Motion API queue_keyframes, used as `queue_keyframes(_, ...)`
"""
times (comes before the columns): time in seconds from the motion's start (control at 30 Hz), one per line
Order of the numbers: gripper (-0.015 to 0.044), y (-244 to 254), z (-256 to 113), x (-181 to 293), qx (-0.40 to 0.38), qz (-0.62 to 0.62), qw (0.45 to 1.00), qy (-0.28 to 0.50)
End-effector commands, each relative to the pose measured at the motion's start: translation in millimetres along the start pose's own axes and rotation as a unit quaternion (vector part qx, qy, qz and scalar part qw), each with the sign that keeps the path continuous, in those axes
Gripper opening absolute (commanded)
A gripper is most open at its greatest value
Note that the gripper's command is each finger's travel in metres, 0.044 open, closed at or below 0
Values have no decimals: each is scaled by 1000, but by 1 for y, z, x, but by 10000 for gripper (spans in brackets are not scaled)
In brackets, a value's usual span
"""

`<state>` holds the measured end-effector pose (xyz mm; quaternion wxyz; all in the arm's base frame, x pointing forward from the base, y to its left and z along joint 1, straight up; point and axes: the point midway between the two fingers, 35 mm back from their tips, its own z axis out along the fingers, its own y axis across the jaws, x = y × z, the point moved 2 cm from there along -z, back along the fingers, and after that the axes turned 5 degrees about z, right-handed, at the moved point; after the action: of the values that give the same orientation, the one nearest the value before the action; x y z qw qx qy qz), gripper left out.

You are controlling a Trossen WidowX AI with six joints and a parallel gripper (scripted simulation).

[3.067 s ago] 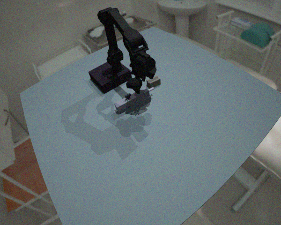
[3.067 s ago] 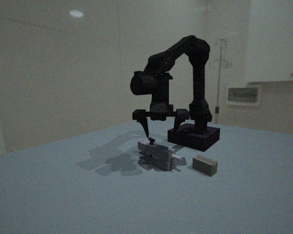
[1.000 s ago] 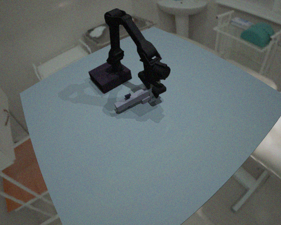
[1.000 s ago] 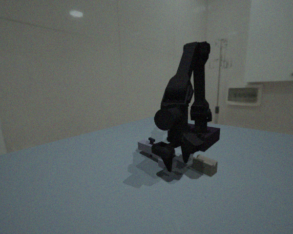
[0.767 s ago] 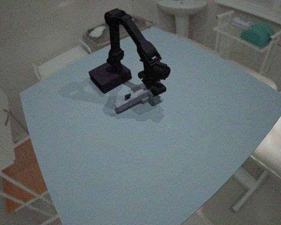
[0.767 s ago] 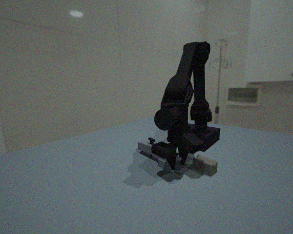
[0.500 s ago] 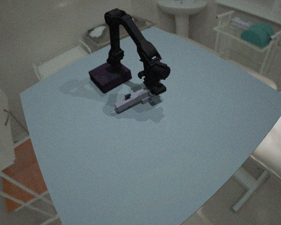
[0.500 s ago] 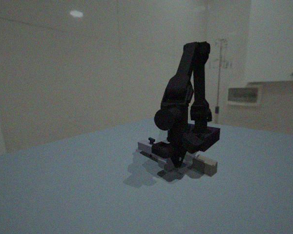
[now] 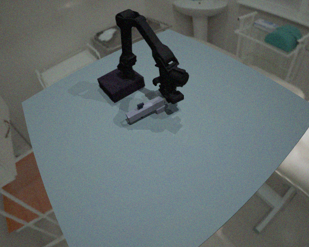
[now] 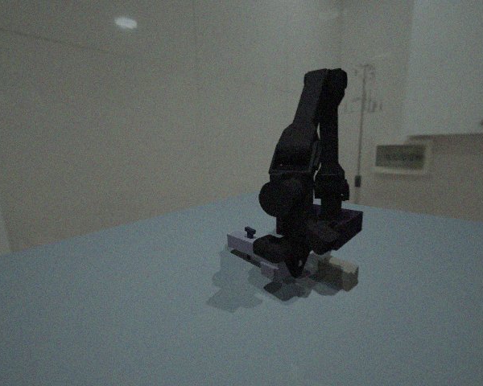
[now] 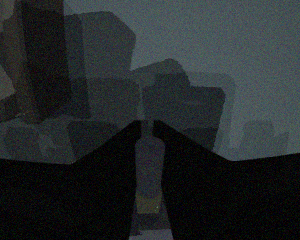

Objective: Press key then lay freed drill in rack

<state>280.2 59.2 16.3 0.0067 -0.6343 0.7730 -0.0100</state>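
A lilac clamp body (image 9: 143, 110) (image 10: 238, 240) lies on the table. A dark T-shaped key (image 9: 140, 105) (image 10: 249, 231) stands on its top, its stem showing in the exterior view. My gripper (image 9: 170, 107) (image 10: 296, 269) (image 11: 146, 127) points down at the body's near-arm end, low over the table. It is shut on the drill (image 11: 149, 167), whose greyish end lies between the fingers, with a yellow band (image 11: 148, 204) just before the body. The rest of the drill is hidden. A tan block (image 10: 348, 276), probably the rack, lies close beside the gripper; its slots cannot be made out.
The dark purple arm base (image 9: 120, 86) (image 10: 349, 226) stands behind the clamp body. The pale blue table (image 9: 159, 186) (image 10: 150, 324) carries overlapping shadows around the gripper. Carts and a sink stand beyond its edges.
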Motion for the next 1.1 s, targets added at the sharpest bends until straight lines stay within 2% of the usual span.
queue_keyframes(0.0,0,-1,-1,-6,1,1,1000,-4)
queue_keyframes(0.77,0,0,-5,-39,1,1,1000,-5)
queue_keyframes(1.07,236,2,-3,-34,-1,-1,1000,-3)
